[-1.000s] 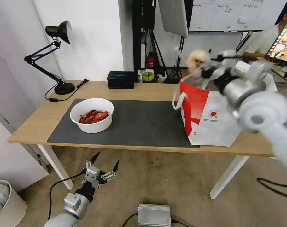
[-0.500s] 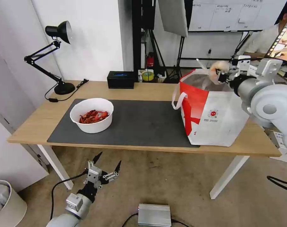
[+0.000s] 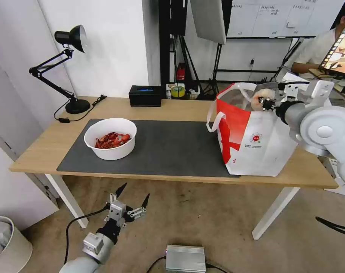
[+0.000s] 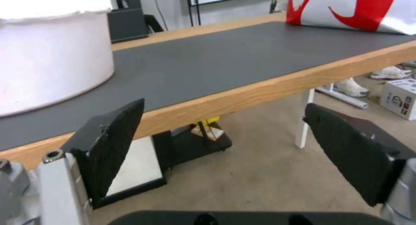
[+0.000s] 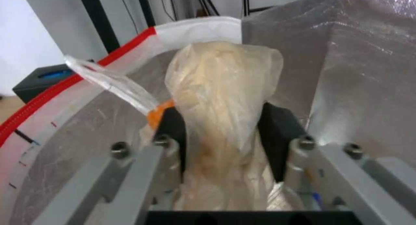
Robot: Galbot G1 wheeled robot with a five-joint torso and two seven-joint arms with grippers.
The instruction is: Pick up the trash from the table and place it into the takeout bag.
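Over the takeout bag (image 3: 256, 140) mouth, the small clear bag (image 5: 221, 98) is in the opening right gripper (image 5: 223, 137), foil lining directly below; left gripper (image 3: 132, 197) is spread wide in front of the table edge.

Bright even indoor light, soft shadows, wrist views slightly blurred, perhaps overexposed

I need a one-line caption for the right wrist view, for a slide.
Right gripper opening around the small clear bag with beige lump, inside the foil-lined takeout bag.
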